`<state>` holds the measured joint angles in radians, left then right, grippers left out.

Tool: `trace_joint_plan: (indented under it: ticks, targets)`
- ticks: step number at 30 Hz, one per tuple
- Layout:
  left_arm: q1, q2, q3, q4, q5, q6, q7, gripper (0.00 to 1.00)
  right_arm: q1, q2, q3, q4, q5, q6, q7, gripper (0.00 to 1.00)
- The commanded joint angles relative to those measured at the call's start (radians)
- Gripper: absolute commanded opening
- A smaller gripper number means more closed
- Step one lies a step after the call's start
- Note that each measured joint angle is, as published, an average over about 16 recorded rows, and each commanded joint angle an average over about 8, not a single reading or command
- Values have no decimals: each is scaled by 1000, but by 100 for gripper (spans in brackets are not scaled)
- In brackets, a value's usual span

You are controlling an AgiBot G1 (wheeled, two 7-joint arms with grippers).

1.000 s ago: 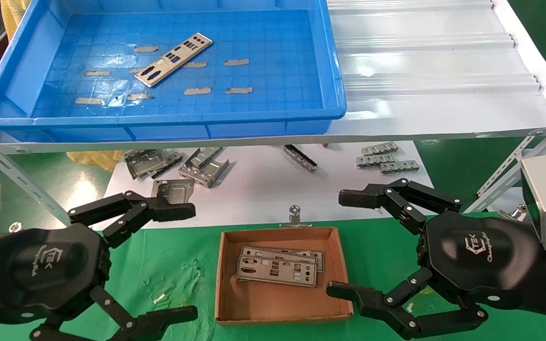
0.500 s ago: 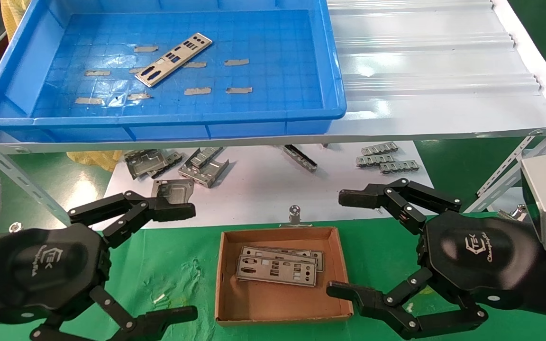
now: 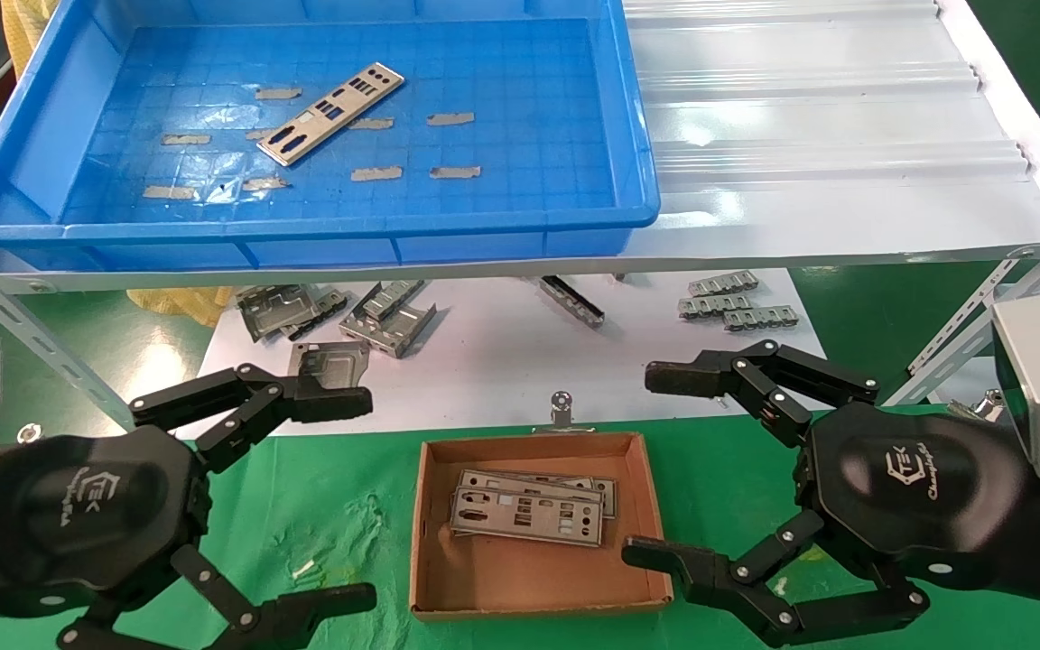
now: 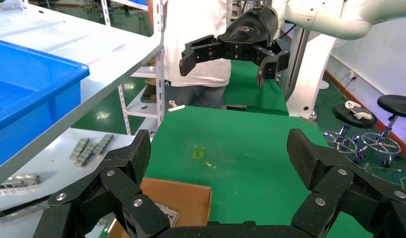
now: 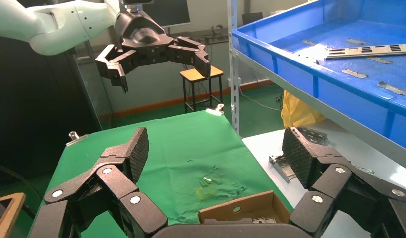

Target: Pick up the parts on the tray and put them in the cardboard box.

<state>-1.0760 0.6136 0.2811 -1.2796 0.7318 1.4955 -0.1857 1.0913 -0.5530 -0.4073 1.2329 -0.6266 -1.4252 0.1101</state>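
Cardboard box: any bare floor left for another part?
Yes. In the cardboard box the stacked parts fill the far half; the near strip along the front wall is bare. Both flanks are tight: left claw and right claw hang open beside it.

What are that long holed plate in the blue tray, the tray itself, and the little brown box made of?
The plate looks like thin sheet metal: silver-grey sheen, punched slots. The tray seems to be moulded plastic: glossy blue, gridded floor. The box appears to be cardboard: matte brown, thin folded walls.
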Motion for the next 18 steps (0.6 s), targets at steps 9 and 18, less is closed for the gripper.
trace_joint_plan:
  ticks: [9,18]
  targets:
    - [0,0,0,0,0,0,0,100,0,0,0,0,0,0,0,0]
    - [0,0,0,0,0,0,0,100,0,0,0,0,0,0,0,0]
